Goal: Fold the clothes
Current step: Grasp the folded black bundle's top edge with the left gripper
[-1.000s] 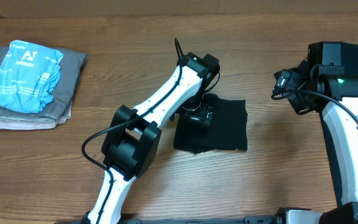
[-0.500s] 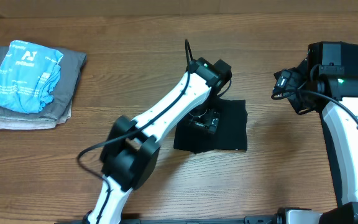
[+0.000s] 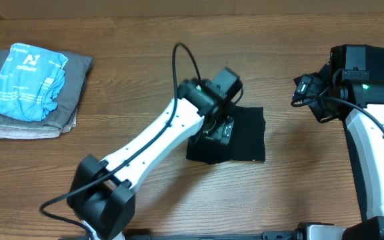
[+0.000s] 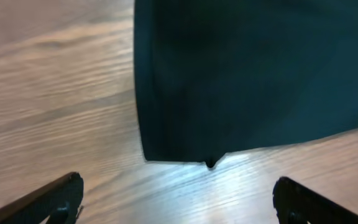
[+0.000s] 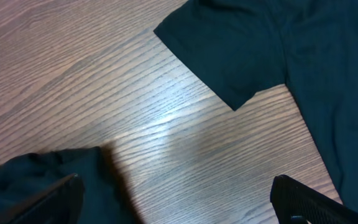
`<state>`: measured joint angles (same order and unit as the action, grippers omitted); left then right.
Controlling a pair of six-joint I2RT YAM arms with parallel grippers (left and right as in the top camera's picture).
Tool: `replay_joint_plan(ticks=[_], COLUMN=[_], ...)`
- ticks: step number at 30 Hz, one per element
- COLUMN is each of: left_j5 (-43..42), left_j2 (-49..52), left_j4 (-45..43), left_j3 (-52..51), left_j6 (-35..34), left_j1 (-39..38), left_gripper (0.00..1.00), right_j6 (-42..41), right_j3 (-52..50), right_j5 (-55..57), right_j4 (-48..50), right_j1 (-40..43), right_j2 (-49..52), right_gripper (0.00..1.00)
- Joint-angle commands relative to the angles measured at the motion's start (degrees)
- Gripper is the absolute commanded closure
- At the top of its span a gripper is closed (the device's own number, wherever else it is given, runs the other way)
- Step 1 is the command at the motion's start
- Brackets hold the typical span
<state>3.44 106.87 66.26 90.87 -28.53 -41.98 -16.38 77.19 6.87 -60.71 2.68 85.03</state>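
The folded shirt (image 3: 240,141) lay on the counter (image 3: 145,80) in the centre of the overhead frame. The left tool (image 4: 179,200) hung wide open and empty near its edge. The right tool (image 5: 176,200) was open too. For a good lift, I think, all layers at the edge should be caught together.

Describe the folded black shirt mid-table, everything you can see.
The black shirt is soft, matte fabric folded into a roughly square packet, lying flat on the wooden table near the centre. Its edges are slightly uneven; no logo or label shows. The left gripper, jaws open, hangs over its left part without gripping it.
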Motion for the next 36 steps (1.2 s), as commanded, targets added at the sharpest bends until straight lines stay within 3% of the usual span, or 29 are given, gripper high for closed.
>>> replay_joint_plan(ticks=[1, 9, 13, 25, 36], left_j5=[-0.42, -8.87, -8.87, -8.13, -7.93], left_j2=[0.79, 0.90, 1.38, 2.75, 12.00], left_j4=[-4.55, -17.49, -20.68, -23.65, -25.83], left_j3=[-6.05, -13.66, -14.27, -14.27, -14.27], left_j6=[-1.97, 0.31, 0.31, 2.82, 6.29], left_j1=[0.90, 6.99, 7.56, 6.69, 6.36], left_gripper=[0.00, 0.00, 0.00, 0.00, 0.00], right_j6=[0.28, 0.26, 0.26, 0.26, 0.28], right_j3=[0.46, 0.46, 0.46, 0.46, 0.46], right_j5=[0.81, 0.81, 0.81, 0.81, 0.81], right_j4=[0.17, 0.15, 0.15, 0.15, 0.17], right_j1=[0.17, 0.20, 0.20, 0.20, 0.20], right_j2=[-0.37, -0.37, -0.37, -0.37, -0.37], right_gripper=[0.00, 0.00, 0.00, 0.00, 0.00])
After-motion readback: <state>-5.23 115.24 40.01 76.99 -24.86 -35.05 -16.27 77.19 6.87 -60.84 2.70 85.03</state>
